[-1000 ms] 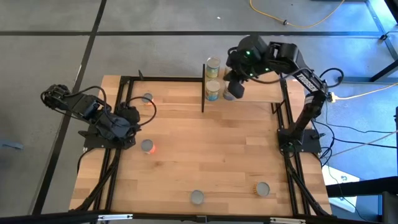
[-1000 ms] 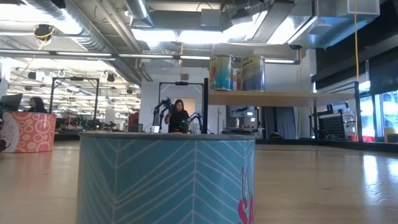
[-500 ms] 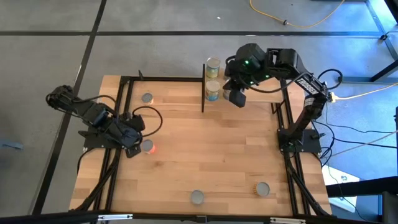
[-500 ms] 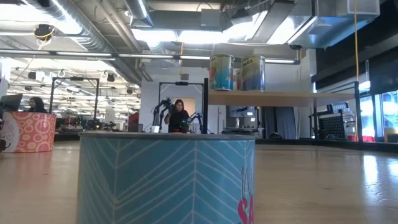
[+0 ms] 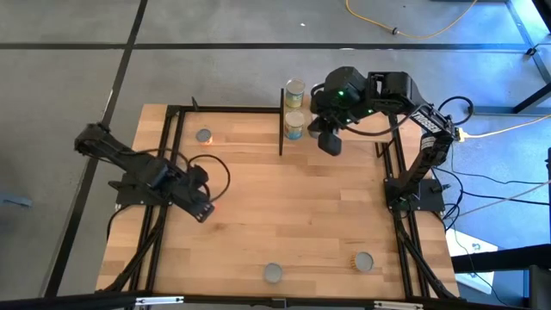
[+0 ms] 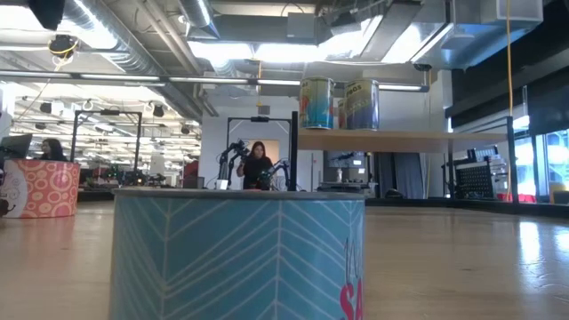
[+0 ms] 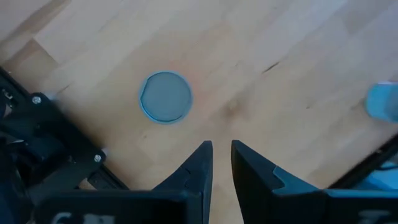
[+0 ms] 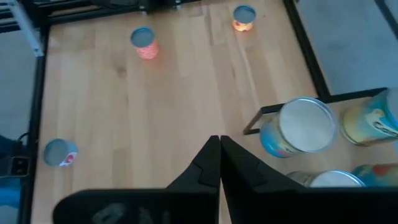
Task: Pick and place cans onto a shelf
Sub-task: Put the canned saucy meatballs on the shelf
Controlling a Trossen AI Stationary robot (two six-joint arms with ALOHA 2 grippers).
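Shifted inward since earlier, the left hand [image 5: 203, 213] is seen slightly parted over the planked wooden counter [image 5: 284, 215]. Right hand [image 5: 331, 143] closed, empty, beside two cylindrical cans [image 5: 294, 126] on the shelf [image 5: 362, 129].

**Two dark arms, cabled and angular**

Both arms are matte black — blocky joints, slim links, black cables looping beside them. The right arm [image 5: 405, 95] shows a small green light on its wrist housing. The left gripper [image 7: 221, 163] has wedge-shaped black fingers; silver screws dot its mount.
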